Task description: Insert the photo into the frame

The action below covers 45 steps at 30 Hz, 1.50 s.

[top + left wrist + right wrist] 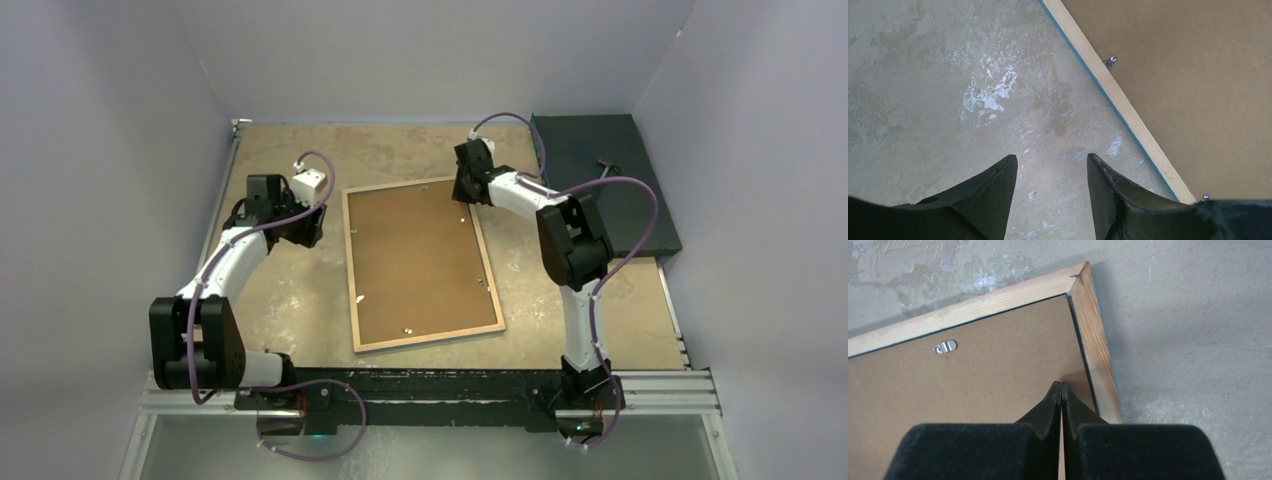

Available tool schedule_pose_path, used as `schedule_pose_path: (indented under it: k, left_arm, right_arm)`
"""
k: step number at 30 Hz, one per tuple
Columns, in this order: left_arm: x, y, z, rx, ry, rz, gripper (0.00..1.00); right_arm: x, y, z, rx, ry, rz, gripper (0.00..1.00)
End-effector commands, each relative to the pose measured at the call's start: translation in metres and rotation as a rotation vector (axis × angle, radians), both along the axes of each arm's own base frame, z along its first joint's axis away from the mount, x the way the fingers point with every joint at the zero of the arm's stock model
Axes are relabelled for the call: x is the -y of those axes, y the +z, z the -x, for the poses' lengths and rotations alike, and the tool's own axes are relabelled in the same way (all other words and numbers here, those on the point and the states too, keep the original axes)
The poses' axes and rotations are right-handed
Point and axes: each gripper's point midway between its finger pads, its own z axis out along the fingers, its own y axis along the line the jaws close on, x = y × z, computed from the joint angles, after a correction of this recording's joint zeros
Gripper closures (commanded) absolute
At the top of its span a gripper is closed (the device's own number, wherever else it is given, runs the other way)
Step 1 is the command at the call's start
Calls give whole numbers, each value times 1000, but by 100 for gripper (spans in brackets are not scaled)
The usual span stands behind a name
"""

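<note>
Scuffed beige tabletop [290, 300], pale walls [420, 60], frame [1094, 355] face-down; left jaws half apart, right jaws together, both empty.

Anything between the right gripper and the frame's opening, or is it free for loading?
Blocked. A brown backing board fills the back of the frame, with metal clips at its edges. The shut right gripper is at that board, near the far right corner. No photo in view.

My worn, mottled beige tabletop [290, 300] carries two things. A large rectangular frame of pale bare wood [430, 338] lies back-up and slightly skewed near the middle, and a dark teal flat slab [600, 190] sits in the far right corner.
</note>
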Motion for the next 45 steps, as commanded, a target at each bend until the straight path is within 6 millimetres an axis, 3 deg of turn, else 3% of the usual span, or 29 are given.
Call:
schedule_pose_path:
  k: [1,11,15,25,28,32,35,39,45]
  left_arm:
    - [7,-5,-3,-3,-26,23,47]
    - [8,-27,0,-46,-30,22,47]
    - [20,-30,-1,-52,-62,18,47]
    - [23,-31,-2,-49,-71,17,47]
    - [22,-26,-3,-40,-74,15,47]
    - [24,-21,-4,-36,-72,26,47]
    - [24,-18,-4,-34,-73,25,47]
    - [23,-15,-5,-27,-68,25,47]
    - [23,-15,-6,-26,-64,23,47]
  right_arm:
    - [18,-21,4,-37,-20,62,100]
    - [32,-77,30,-154,-25,95,100]
    - [39,-94,42,-197,-31,98,100]
    - [49,-112,64,-260,-45,113,100]
    - [45,-91,53,-217,-51,98,100]
    - [37,-23,28,-88,-37,67,100]
    - [31,11,24,-22,-18,58,98]
    - [29,19,20,-7,-1,70,99]
    - [23,33,-2,48,-1,95,100]
